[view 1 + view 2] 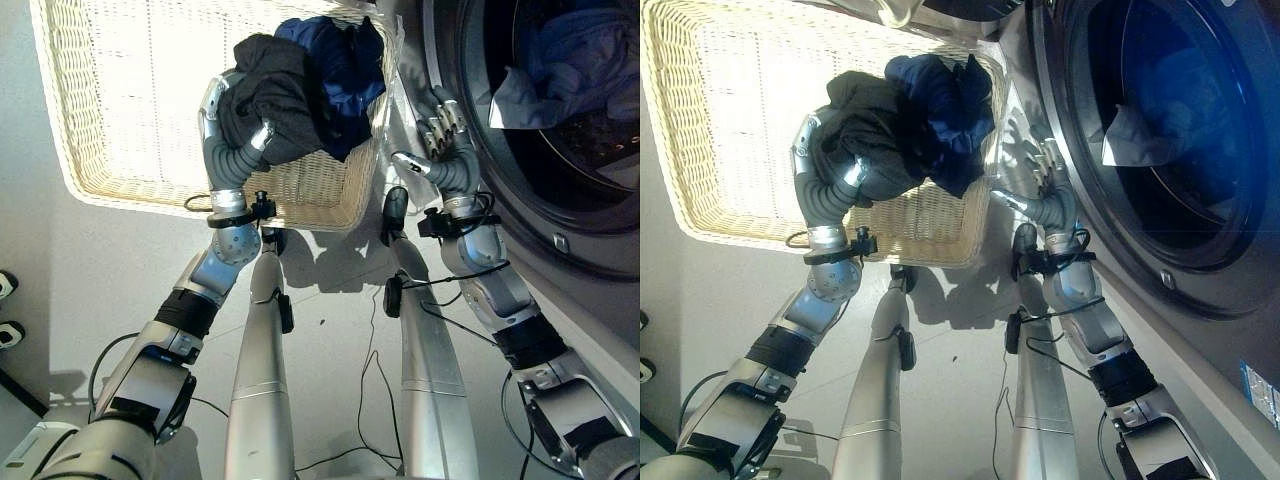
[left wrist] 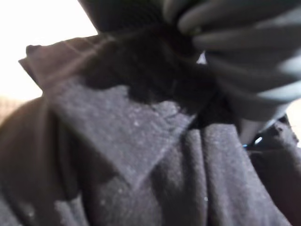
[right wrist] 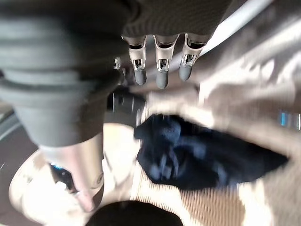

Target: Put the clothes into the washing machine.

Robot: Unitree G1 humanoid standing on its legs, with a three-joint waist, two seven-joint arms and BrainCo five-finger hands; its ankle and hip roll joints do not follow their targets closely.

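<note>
Showing my left hand buried under a dark grey cloth bundle at the near right corner of the pale woven wicker basket; its fingers are half closed around the cloth. A navy blue garment is bunched beside the grey cloth. My right hand, fingers straight and empty, hangs between basket and the washing machine's round open door, light blue laundry inside
</note>
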